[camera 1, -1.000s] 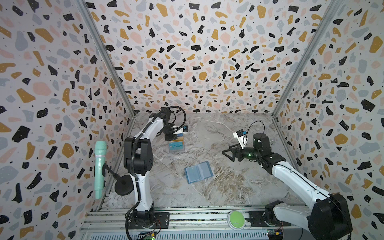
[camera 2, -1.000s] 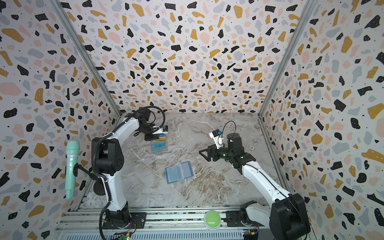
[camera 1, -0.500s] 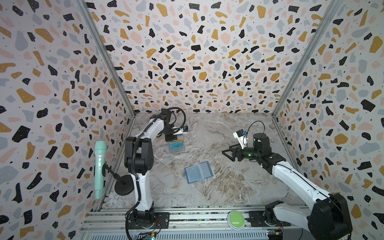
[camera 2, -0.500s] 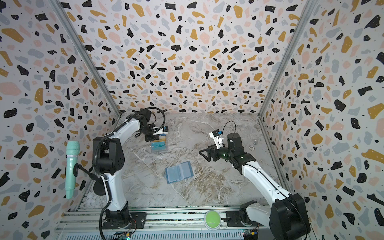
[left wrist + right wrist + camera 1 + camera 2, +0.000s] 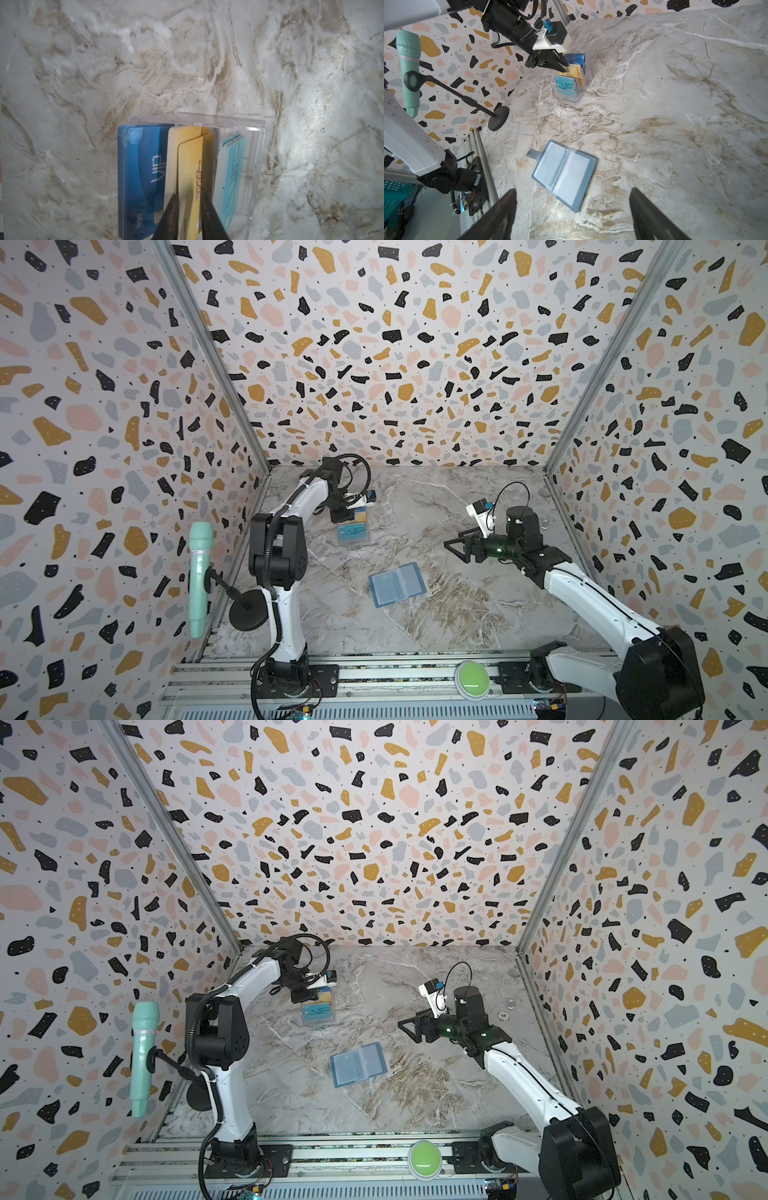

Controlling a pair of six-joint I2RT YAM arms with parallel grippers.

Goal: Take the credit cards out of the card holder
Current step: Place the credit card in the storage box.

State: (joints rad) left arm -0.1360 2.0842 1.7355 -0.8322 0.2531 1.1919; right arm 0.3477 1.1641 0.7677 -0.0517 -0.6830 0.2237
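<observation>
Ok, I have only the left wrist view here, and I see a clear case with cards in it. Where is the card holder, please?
Observer: The card holder lies open on the table, apart from the clear case and nearer the arms' bases.
Operator: Are there cards inside it?
Observer: In the right wrist view its clear sleeves look pale. No VIP lettering shows, so I cannot tell for sure.
Operator: And where is the right gripper?
Observer: The right gripper hangs open in the air beside the holder, holding nothing.
</observation>
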